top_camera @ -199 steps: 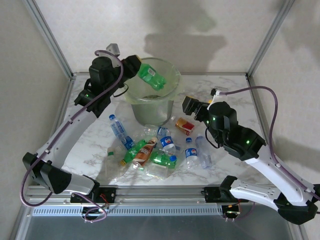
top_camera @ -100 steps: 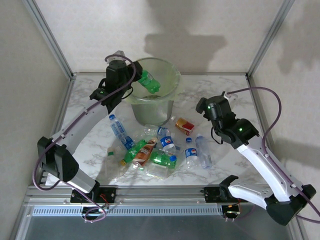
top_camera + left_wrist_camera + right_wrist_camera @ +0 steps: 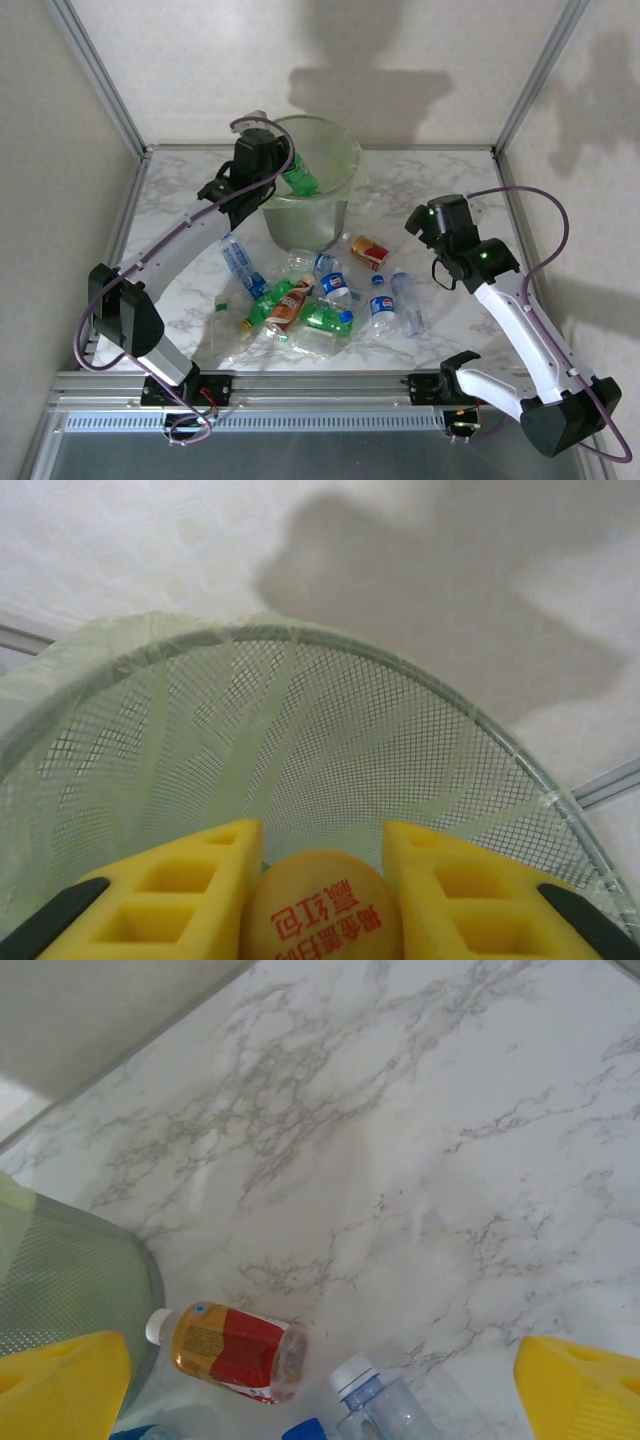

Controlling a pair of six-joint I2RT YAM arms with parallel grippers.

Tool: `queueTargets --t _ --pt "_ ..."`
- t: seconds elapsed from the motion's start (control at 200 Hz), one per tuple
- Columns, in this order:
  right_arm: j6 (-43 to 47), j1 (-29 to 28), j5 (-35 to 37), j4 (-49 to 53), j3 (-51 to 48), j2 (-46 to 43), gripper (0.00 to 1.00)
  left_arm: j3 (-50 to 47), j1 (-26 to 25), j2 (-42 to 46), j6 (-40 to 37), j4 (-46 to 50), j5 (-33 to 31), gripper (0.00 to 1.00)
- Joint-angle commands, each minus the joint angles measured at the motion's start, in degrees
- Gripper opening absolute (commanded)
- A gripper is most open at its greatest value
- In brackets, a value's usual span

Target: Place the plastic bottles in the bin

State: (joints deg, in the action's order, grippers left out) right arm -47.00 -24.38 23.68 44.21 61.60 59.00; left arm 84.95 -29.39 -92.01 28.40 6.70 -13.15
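Note:
Over the mouth of the pale-green bin (image 3: 345,152), my left gripper (image 3: 278,168) is shut on a green bottle (image 3: 299,178) that tilts down inside the rim. In the left wrist view its yellow fingers (image 3: 195,890) clamp the bottle's orange cap (image 3: 320,905), with the bin's mesh wall (image 3: 300,720) right behind. My right gripper (image 3: 428,222) hovers open to the right of the bin, its jaws wide apart above the marble. Below it lie a red-labelled bottle (image 3: 230,1350) and a clear bottle (image 3: 375,1405). Several more bottles (image 3: 300,300) lie in a heap in front of the bin.
The heap spreads from a blue-labelled bottle (image 3: 237,260) on the left to a clear one (image 3: 408,300) on the right. The red-labelled bottle (image 3: 370,250) lies close to the bin's base. Bare marble (image 3: 440,175) stretches right of the bin. Metal frame posts (image 3: 100,75) flank the table.
My left gripper has carried the green bottle rightward and lower, into the bin's mouth. The right arm has drawn back to the right, away from the bin, still open.

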Motion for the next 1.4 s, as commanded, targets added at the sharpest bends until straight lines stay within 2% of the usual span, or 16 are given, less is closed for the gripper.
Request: queueTargets --t 0.0,0.25,0.481,0.541,0.686,0.911,1.066,1.222,1.397 --pt "-0.3 1.1 -2.2 0.5 -1.3 0.0 0.99 -0.2 -0.7 -0.5 -2.2 0.5 -2.4 0.3" --pt "-0.1 2.0 -3.2 1.7 -2.7 -0.1 0.99 0.0 -1.3 1.1 -3.6 0.1 -2.9 0.62" --pt "1.2 2.1 -5.2 1.6 -3.9 0.4 0.99 1.0 -2.3 4.7 -3.9 0.2 -3.8 0.81" --pt "3.3 2.1 -8.7 -0.6 -4.5 0.6 0.99 1.7 -2.8 6.3 -3.7 0.6 -3.8 0.85" --pt "9.2 1.2 -22.9 -7.6 -6.9 1.1 0.98 1.1 -3.3 12.1 -2.0 -1.1 -0.7 0.94" --pt "11.3 -11.0 -23.4 -9.9 -6.8 4.1 0.98 -5.0 -3.2 20.9 2.0 -5.1 8.6 0.96" --pt "11.1 -18.9 -23.8 -12.4 -6.9 8.1 0.98 -10.5 -3.1 25.7 3.7 -6.9 11.9 0.97" --pt "11.0 -23.4 -24.4 -14.4 -7.2 12.4 0.96 -15.5 -3.0 29.3 4.8 -8.6 11.6 0.97" --pt "10.5 -25.6 -24.2 -15.9 -6.8 15.9 0.94 -18.4 -2.8 30.5 7.4 -8.6 12.5 0.95"
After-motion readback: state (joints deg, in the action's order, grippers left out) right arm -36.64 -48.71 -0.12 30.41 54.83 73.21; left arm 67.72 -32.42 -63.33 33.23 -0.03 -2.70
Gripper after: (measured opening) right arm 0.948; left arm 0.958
